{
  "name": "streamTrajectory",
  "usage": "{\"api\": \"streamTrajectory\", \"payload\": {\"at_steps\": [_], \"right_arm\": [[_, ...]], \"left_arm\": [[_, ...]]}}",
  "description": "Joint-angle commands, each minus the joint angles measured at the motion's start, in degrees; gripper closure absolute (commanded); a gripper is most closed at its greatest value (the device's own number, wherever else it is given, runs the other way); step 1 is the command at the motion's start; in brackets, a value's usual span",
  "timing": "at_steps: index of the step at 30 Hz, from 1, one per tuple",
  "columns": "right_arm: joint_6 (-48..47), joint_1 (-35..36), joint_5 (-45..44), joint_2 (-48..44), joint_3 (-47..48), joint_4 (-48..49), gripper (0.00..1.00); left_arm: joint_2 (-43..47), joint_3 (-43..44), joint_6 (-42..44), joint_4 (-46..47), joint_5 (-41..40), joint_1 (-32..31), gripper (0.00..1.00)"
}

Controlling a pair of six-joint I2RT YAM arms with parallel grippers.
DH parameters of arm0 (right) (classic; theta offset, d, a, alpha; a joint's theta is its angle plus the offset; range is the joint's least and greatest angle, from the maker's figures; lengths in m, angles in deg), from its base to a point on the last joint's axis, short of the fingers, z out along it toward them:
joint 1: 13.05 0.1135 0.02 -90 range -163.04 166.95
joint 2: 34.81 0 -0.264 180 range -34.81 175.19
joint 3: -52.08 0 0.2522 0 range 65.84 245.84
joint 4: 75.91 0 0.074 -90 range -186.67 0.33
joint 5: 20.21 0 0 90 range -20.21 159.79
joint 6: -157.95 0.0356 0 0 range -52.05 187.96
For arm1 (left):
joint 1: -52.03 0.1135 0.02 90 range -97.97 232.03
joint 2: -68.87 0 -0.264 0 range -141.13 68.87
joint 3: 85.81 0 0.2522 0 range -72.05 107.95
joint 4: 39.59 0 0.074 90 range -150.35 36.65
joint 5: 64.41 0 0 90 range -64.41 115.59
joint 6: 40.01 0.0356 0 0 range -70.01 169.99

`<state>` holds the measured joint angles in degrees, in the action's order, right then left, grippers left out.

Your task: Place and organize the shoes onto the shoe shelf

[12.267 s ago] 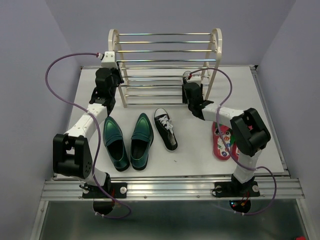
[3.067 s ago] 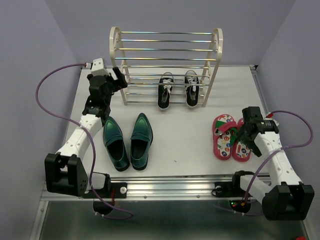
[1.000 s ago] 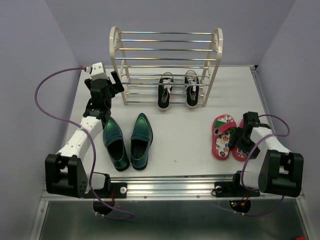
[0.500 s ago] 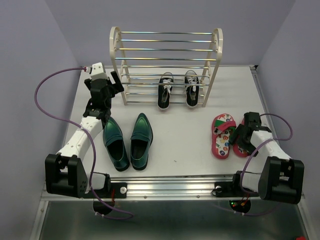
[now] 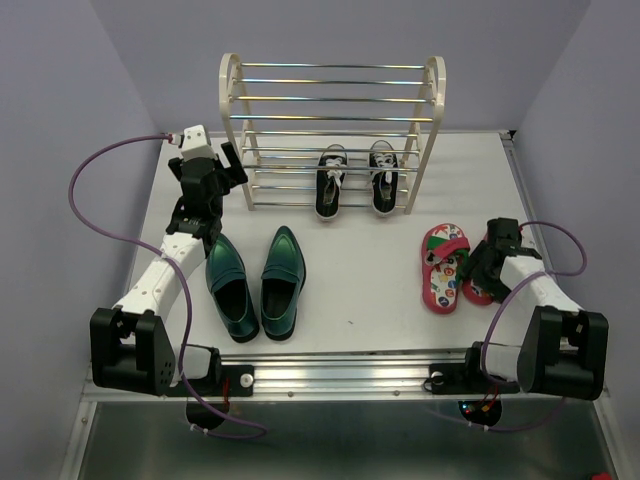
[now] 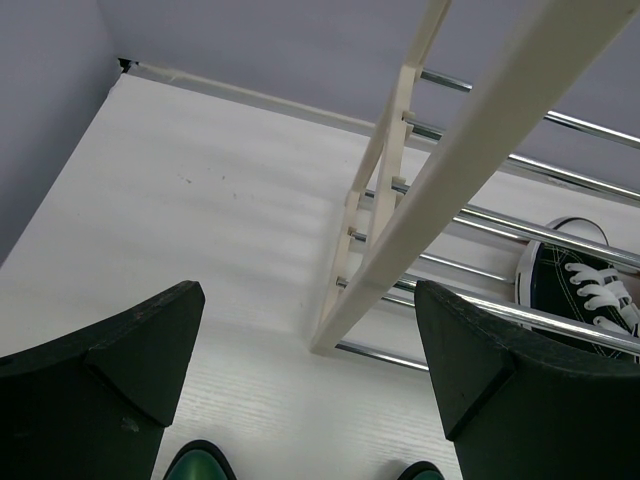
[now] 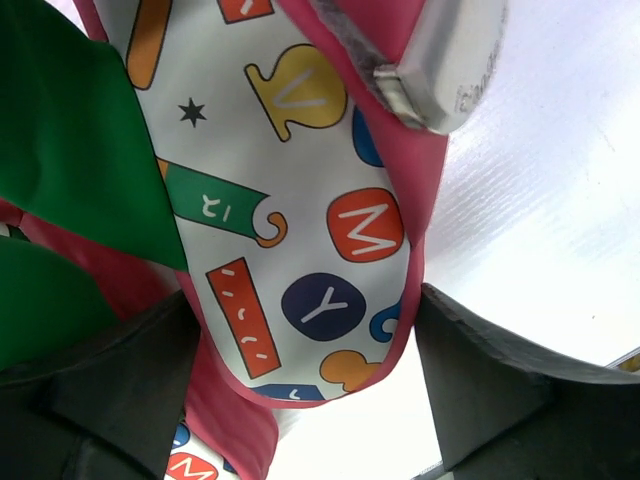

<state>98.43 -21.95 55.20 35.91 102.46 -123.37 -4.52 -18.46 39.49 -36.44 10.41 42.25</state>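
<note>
While my left hand (image 6: 310,370) gapes empty, my right hand (image 7: 305,395), clamped across a red flip-flop (image 7: 300,200), has only just taken hold.

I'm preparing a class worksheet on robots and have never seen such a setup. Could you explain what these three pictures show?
Two robot arms are bolted to the near edge of a table. Each ends in a two-finger gripper. The wide picture looks down from above. The other two come from cameras on the wrists. At the back stands a shoe shelf, with two black sneakers on a low tier. Two green loafers and one flip-flop lie on the table. The left gripper is open and empty beside the shelf's left side. The right gripper appears to pinch the second red flip-flop.
</note>
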Motion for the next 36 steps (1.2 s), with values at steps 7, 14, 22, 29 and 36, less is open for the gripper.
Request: {"api": "streamTrajectory", "payload": {"at_steps": [7, 14, 22, 29, 36], "right_arm": [[1.7, 0.2, -1.0, 0.9, 1.0, 8.3, 0.63], [-0.9, 0.2, -2.5, -8.5, 2.5, 8.9, 0.99], [-7.5, 0.2, -5.6, -15.1, 6.2, 7.9, 0.99], [-5.7, 0.2, -4.2, -11.3, 6.4, 7.2, 0.99], [1.6, 0.2, -2.9, -3.5, 3.5, 6.2, 0.93]], "left_arm": [[0.5, 0.5, 1.0, 2.3, -0.7, -0.2, 0.01], [1.1, 0.3, 0.8, 2.5, -0.9, -0.2, 0.01], [2.4, -0.4, 0.2, 2.8, -1.1, -0.2, 0.01], [2.6, -0.8, 0.0, 2.9, -1.3, -0.2, 0.01], [2.4, -0.8, 0.1, 2.6, -2.3, -0.2, 0.01]]}}
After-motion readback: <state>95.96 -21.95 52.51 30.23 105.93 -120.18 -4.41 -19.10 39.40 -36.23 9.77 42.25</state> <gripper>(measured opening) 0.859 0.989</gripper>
